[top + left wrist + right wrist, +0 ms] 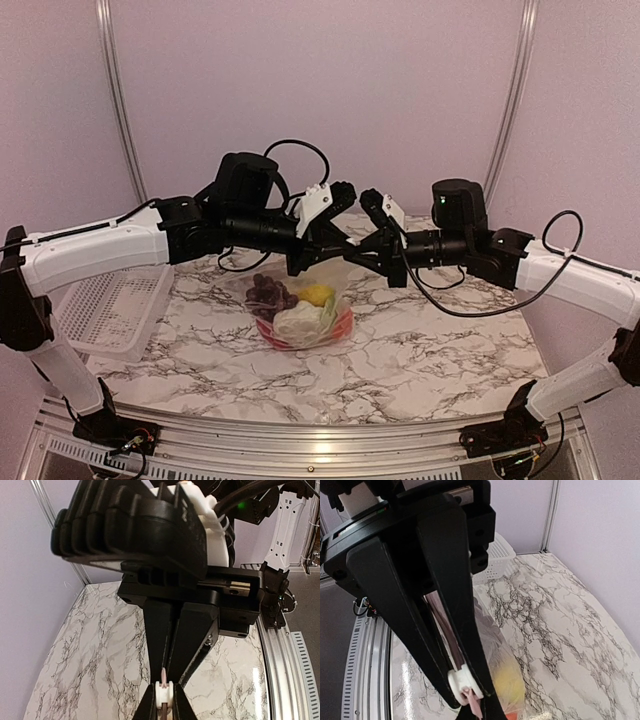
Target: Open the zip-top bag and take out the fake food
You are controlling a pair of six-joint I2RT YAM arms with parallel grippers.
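The zip-top bag (pixel 300 300) rests on the marble table, its top edge held between both grippers. It holds the fake food: dark purple grapes (pixel 268 293), a yellow piece (pixel 317 294), white cauliflower (pixel 300 322) and a red piece (pixel 342 328). My left gripper (pixel 338 250) is shut on the white slider of the zip. My right gripper (pixel 358 252) is shut on the pink zip strip. The two sets of fingertips nearly touch. In the right wrist view the bag (pixel 492 630) shows beside the fingers with the yellow piece (pixel 507 680) inside.
A white lattice basket (pixel 110 310) stands on the table's left side, under the left arm; it also shows in the right wrist view (pixel 497 555). The marble table (pixel 420 350) ends at a metal rail (pixel 300 440) in front. Purple walls enclose the back and sides.
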